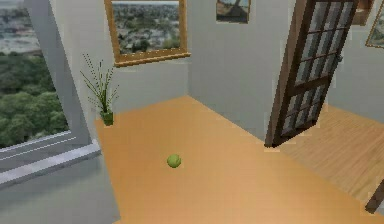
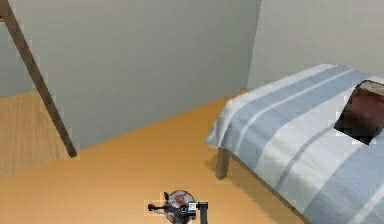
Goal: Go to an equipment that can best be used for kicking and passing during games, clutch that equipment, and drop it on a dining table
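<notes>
A small green ball point(image 1: 174, 160) lies on the orange floor in the middle of the forward view, apart from everything else. In the arm side view, my gripper point(image 2: 157, 208) shows low at the bottom edge, just left of the arm's end with its white marker squares point(image 2: 190, 208). A round red and grey ball is at its fingers, so it holds that ball.
A potted plant point(image 1: 102, 95) stands in the corner under a wood-framed window point(image 1: 148, 30). A large window point(image 1: 30, 80) takes the forward view's left. A dark glazed door point(image 1: 308, 70) stands ajar on the right. A blue-striped bed point(image 2: 310, 130) is at the arm side view's right.
</notes>
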Controlling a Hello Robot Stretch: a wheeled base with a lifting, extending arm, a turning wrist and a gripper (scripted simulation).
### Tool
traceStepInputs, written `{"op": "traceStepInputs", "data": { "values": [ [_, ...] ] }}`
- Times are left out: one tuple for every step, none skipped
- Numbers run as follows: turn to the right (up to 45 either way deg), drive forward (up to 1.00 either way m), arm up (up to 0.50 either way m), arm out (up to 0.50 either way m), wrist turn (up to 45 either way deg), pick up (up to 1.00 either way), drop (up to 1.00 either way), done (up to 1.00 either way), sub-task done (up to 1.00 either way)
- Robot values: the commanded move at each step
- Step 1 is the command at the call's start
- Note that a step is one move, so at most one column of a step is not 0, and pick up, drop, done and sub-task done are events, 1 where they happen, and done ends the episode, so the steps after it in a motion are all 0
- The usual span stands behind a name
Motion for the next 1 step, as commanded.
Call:
{"op": "traceStepInputs", "data": {
  "values": [
    [0.0, 0.00, 0.00, 0.00, 36.0, 0.00, 0.00, 0.00, 0.00]
  ]
}}
